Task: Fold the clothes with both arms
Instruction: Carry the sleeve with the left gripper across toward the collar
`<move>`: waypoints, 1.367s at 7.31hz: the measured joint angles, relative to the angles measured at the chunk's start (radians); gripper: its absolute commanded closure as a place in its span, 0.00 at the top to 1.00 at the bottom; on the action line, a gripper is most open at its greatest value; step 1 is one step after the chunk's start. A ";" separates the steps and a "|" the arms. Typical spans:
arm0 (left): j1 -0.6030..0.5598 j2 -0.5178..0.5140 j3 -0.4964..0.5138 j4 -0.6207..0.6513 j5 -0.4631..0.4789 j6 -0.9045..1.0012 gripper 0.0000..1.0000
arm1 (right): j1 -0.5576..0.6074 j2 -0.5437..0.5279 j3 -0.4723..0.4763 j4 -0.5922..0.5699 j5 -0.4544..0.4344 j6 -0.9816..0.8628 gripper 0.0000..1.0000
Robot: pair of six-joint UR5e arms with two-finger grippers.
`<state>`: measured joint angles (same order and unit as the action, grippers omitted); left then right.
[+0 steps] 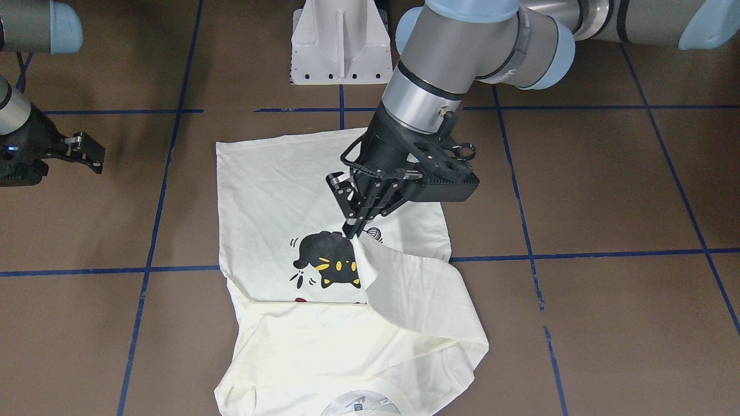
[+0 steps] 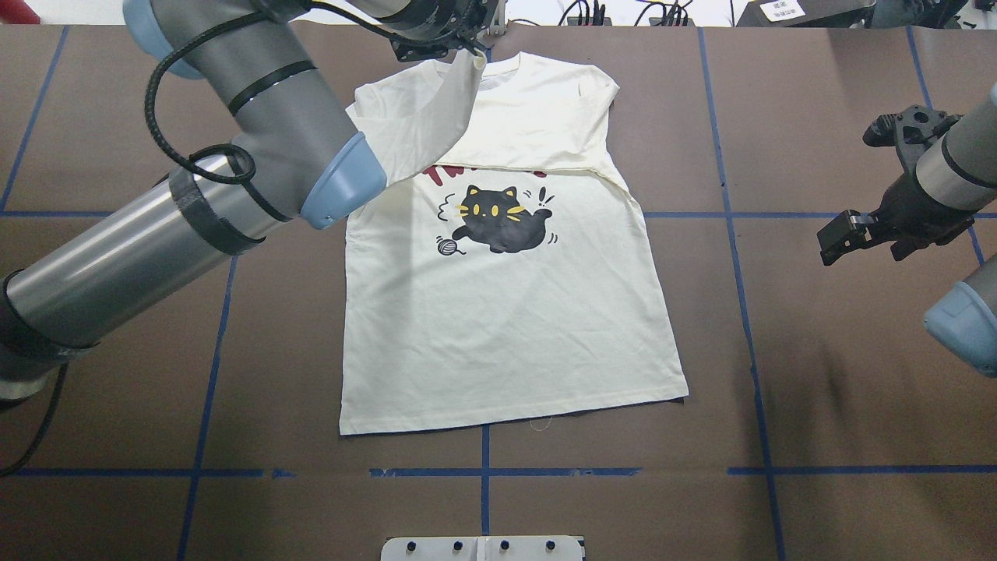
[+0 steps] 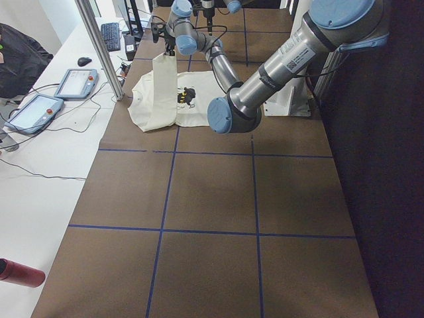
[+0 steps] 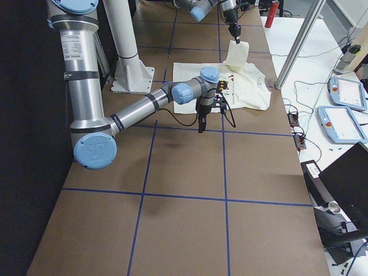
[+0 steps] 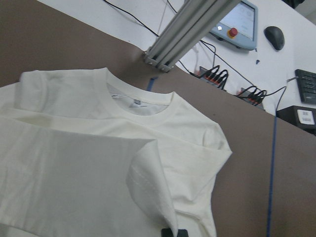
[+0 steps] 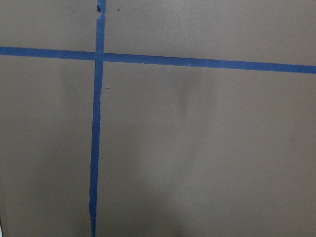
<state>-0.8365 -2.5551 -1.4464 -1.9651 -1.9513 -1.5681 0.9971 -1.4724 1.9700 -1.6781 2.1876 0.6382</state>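
Note:
The cream-white shirt [image 2: 506,327] lies flat, print up, with the black cat [image 2: 498,218] and yarn ball showing. A folded layer covers most of the red lettering [image 2: 440,173]. My left gripper [image 1: 354,231] is shut on a corner of the shirt's left flap [image 1: 416,289]. It holds the flap raised over the chest, plain white underside showing. The pinch also shows in the overhead view [image 2: 471,53] and the left wrist view [image 5: 173,232]. My right gripper [image 2: 835,240] hangs empty over bare table to the shirt's right; it looks open, as no fingertips show in its wrist view.
The white pedestal base [image 1: 341,46] stands at the robot's side of the brown mat with blue tape lines [image 6: 96,148]. An aluminium post [image 5: 187,29], cables and teach pendants [image 3: 73,83] lie past the far edge.

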 measured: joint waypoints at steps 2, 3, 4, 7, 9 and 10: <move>0.041 -0.075 0.166 -0.095 0.010 -0.049 0.00 | 0.000 0.005 -0.001 0.000 0.001 0.006 1.00; 0.073 -0.115 0.265 -0.148 0.041 -0.067 0.00 | 0.000 0.009 -0.001 0.000 0.000 0.012 1.00; 0.113 -0.167 0.387 -0.214 0.096 -0.083 0.00 | -0.001 0.012 -0.001 0.000 0.000 0.014 1.00; 0.232 -0.286 0.707 -0.439 0.341 -0.119 1.00 | -0.003 0.024 0.000 0.000 0.003 0.027 1.00; 0.244 -0.304 0.726 -0.481 0.363 -0.092 1.00 | -0.005 0.042 -0.003 0.000 0.005 0.043 1.00; 0.245 -0.301 0.715 -0.487 0.359 -0.071 1.00 | -0.007 0.052 -0.003 0.000 0.006 0.050 1.00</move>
<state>-0.5919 -2.8559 -0.7319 -2.4518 -1.5924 -1.6395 0.9903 -1.4206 1.9667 -1.6782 2.1937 0.6884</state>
